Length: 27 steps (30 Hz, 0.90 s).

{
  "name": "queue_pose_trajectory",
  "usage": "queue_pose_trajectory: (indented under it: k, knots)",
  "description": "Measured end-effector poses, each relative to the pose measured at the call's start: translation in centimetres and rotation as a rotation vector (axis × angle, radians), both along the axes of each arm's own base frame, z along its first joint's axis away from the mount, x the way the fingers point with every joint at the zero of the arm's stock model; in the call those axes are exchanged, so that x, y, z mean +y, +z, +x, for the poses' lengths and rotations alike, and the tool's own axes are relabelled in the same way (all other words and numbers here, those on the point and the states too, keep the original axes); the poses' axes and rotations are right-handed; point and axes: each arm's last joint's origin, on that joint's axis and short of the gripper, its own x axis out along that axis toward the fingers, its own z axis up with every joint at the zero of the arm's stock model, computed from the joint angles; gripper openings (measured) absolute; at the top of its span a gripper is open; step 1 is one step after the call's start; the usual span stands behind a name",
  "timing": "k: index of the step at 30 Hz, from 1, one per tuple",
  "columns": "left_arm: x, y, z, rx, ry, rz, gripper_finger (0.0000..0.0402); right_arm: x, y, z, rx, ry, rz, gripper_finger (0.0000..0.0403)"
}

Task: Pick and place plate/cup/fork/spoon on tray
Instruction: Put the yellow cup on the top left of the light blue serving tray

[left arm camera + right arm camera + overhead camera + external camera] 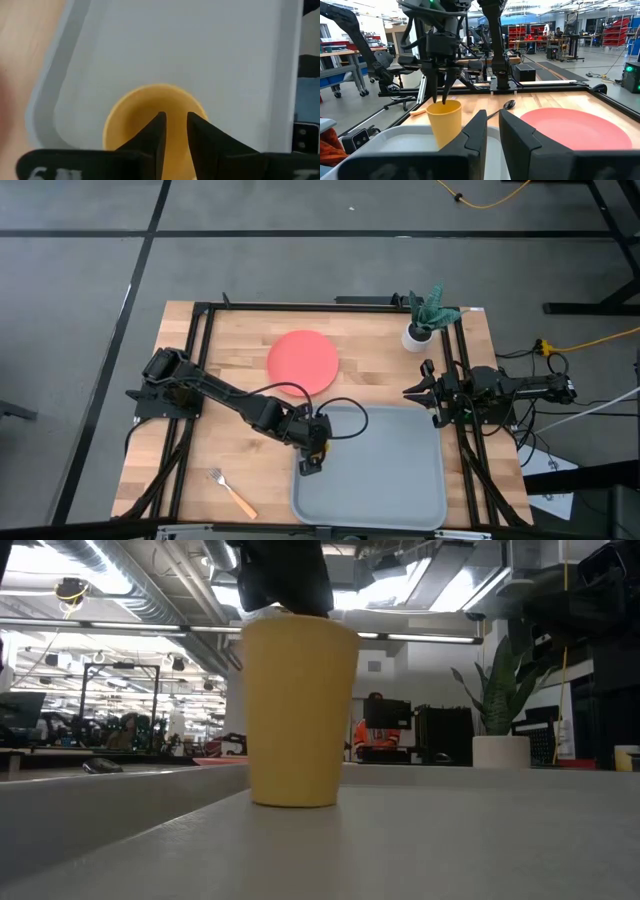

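The wooden table (230, 360) stands on a grey floor, and the grey tray (400, 480) lies at its near edge, towards the right corner. The yellow cup (445, 121) stands upright on the tray floor, close to the tray's left rim and rather near its far left corner. The left gripper (443, 87) is directly above the cup, pointing down at a slant, with its fingertips at the cup's rim; the fingers are close together and seem to pinch the rim wall, but I cannot tell if they have already let go. So the coming move is probably a vertical one: to release and rise. The left arm reaches from the table's left edge over the tray rim. The right gripper (424, 392) waits near the tray's far right corner, its fingers close together and empty.
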Motion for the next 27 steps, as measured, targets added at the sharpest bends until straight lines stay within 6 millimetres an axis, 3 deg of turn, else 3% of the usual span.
queue_pose_trajectory:
  k: [10, 14, 21, 27]
  knots:
    - [3.1, 1.7, -2.5, 0.122, 0.097, 0.151, 0.0069, 0.0, 0.0, 0.0, 0.001, 0.000, 0.005, 0.0056]
    - [3.3, 2.6, -2.7, 0.107, 0.073, 0.076, 0.0072, 0.0, 0.0, 0.0, 0.004, 0.000, 0.005, 0.0056]
    - [-0.7, 2.9, -2.7, 0.012, -0.062, -0.043, 0.0071, 0.0, -0.2, 0.0, 0.026, 0.000, 0.000, 0.0056]
    - [-4.7, 2.1, -3.2, -0.066, -0.045, 0.020, 0.0069, 0.0, -0.5, 0.0, 0.052, 0.000, -0.003, 0.0056]
